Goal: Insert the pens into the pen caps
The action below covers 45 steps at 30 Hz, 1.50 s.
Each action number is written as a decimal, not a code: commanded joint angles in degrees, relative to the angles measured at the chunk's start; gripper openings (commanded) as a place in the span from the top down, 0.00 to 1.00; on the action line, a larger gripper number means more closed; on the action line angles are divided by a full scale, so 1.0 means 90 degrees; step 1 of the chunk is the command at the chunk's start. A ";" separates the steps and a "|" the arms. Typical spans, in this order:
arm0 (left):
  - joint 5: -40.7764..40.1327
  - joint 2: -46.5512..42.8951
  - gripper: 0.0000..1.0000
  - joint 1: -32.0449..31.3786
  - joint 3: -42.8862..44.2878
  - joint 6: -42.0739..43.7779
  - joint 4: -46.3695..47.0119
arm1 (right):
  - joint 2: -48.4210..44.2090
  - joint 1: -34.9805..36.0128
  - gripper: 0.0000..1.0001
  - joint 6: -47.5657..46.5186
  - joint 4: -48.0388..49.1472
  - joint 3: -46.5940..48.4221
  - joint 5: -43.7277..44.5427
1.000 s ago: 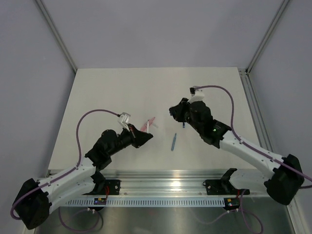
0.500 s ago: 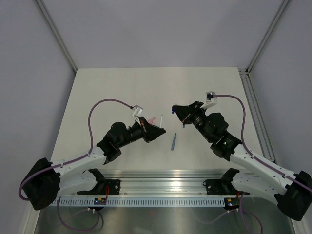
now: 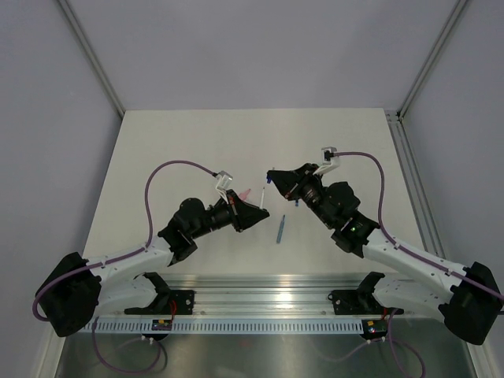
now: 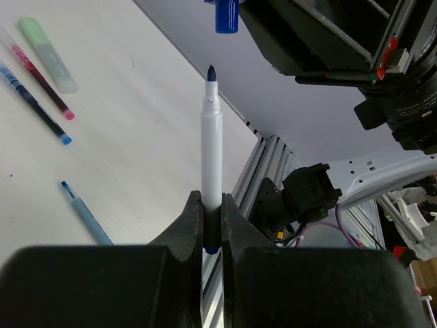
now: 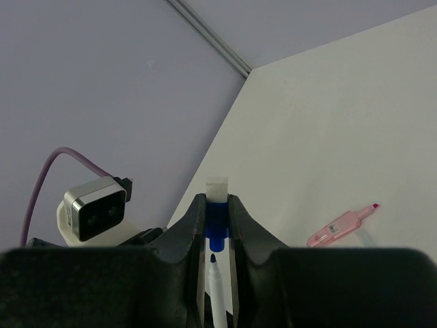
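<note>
White-barrelled pen [image 4: 211, 157] with a dark blue tip is clamped in the left gripper [image 4: 211, 205], up off the table [image 3: 157, 157]. Meanwhile the right gripper [image 5: 216, 205] is pinching the blue cap [image 5: 217, 217] at 12 o'clock from the tip, with a small gap. Down at 5 o'clock from them a light blue pen [image 3: 280, 228] lies flat.

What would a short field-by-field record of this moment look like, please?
left tool: shut on white pen, dark tip toward the cap
right tool: shut on blue cap
alignment: tip just short of cap, not yet inserted
lying loose: light blue pen, mint highlighter, pink highlighter
</note>
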 commanded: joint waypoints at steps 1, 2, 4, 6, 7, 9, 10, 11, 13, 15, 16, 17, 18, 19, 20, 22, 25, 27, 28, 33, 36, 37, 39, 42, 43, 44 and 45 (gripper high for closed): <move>0.0064 0.0038 1.00 -0.0016 0.0006 0.0080 0.0514 | 0.0116 0.0160 1.00 -0.0085 0.0441 0.0106 -0.0096; 0.0064 0.0038 1.00 -0.0016 -0.0004 0.0089 0.0505 | 0.0165 0.0218 1.00 -0.0075 0.0480 0.0077 -0.0086; 0.0035 0.0019 1.00 -0.0026 -0.0004 0.0118 0.0475 | 0.0194 0.0267 1.00 -0.0036 0.0529 0.0038 -0.0076; 0.0006 0.0009 1.00 -0.0016 0.0006 0.0138 0.0417 | 0.0175 0.0316 1.00 -0.0016 0.0607 -0.0049 -0.0018; -0.0004 -0.0001 1.00 -0.0016 0.0016 0.0148 0.0417 | 0.0165 0.0326 1.00 -0.0026 0.0607 -0.0059 0.0011; -0.0004 -0.0011 1.00 -0.0016 0.0016 0.0138 0.0407 | 0.0126 0.0336 1.00 -0.0045 0.0549 -0.0079 0.0041; -0.0004 -0.0011 1.00 -0.0016 0.0006 0.0138 0.0407 | 0.0116 0.0336 1.00 -0.0036 0.0539 -0.0079 0.0031; -0.0004 -0.0011 1.00 -0.0016 0.0006 0.0148 0.0397 | 0.0116 0.0336 1.00 -0.0036 0.0539 -0.0098 0.0021; -0.0023 -0.0030 1.00 -0.0026 0.0006 0.0148 0.0387 | 0.0097 0.0345 1.00 -0.0036 0.0519 -0.0118 0.0031; -0.0043 -0.0060 1.00 -0.0016 -0.0004 0.0158 0.0387 | 0.0087 0.0345 1.00 -0.0036 0.0500 -0.0157 0.0070; -0.0063 -0.0079 1.00 -0.0016 -0.0013 0.0158 0.0387 | 0.0087 0.0345 1.00 -0.0026 0.0500 -0.0167 0.0070; -0.0063 -0.0099 1.00 -0.0016 -0.0004 0.0167 0.0378 | 0.0068 0.0345 1.00 -0.0026 0.0500 -0.0196 0.0080; -0.0082 -0.0099 1.00 -0.0016 -0.0013 0.0167 0.0377 | 0.0068 0.0345 1.00 -0.0036 0.0500 -0.0206 0.0090; -0.0073 -0.0099 1.00 -0.0016 -0.0014 0.0167 0.0377 | 0.0068 0.0345 1.00 -0.0036 0.0490 -0.0216 0.0099; -0.0072 -0.0099 1.00 -0.0016 -0.0014 0.0167 0.0377 | 0.0068 0.0345 1.00 -0.0055 0.0480 -0.0225 0.0138; -0.0063 -0.0108 1.00 -0.0016 -0.0023 0.0167 0.0377 | 0.0077 0.0345 1.00 -0.0075 0.0441 -0.0216 0.0119; -0.0082 -0.0128 1.00 -0.0016 -0.0023 0.0177 0.0377 | 0.0097 0.0355 1.00 -0.0065 0.0451 -0.0216 0.0051; -0.0082 -0.0128 1.00 -0.0016 -0.0023 0.0187 0.0378 | 0.0097 0.0355 1.00 -0.0085 0.0461 -0.0225 0.0041; -0.0082 -0.0118 1.00 -0.0026 -0.0023 0.0187 0.0368 | 0.0097 0.0355 1.00 -0.0094 0.0461 -0.0226 0.0041; -0.0141 -0.0138 1.00 -0.0026 -0.0023 0.0197 0.0339 | 0.0058 0.0375 1.00 -0.0094 0.0402 -0.0196 -0.0115; -0.0170 -0.0148 1.00 -0.0016 -0.0033 0.0206 0.0329 | 0.0077 0.0433 1.00 -0.0026 0.0383 -0.0245 -0.0223; -0.0180 -0.0157 1.00 -0.0016 -0.0043 0.0206 0.0329 | 0.0087 0.0511 1.00 0.0003 0.0383 -0.0264 -0.0242; -0.0209 -0.0177 1.00 -0.0016 -0.0052 0.0216 0.0329 | 0.0097 0.0599 1.00 0.0042 0.0383 -0.0362 -0.0223; -0.0258 -0.0235 1.00 -0.0026 -0.0053 0.0236 0.0299 | 0.0087 0.0736 1.00 0.0081 0.0344 -0.0489 -0.0203; -0.0277 -0.0245 1.00 -0.0026 -0.0062 0.0245 0.0290 | 0.0058 0.0755 1.00 0.0130 0.0324 -0.0528 -0.0203; -0.0278 -0.0255 1.00 -0.0016 -0.0072 0.0246 0.0290 | 0.0038 0.0794 1.00 0.0140 0.0305 -0.0596 -0.0203; -0.0287 -0.0255 1.00 -0.0016 -0.0072 0.0255 0.0290 | 0.0038 0.0804 1.00 0.0159 0.0295 -0.0626 -0.0184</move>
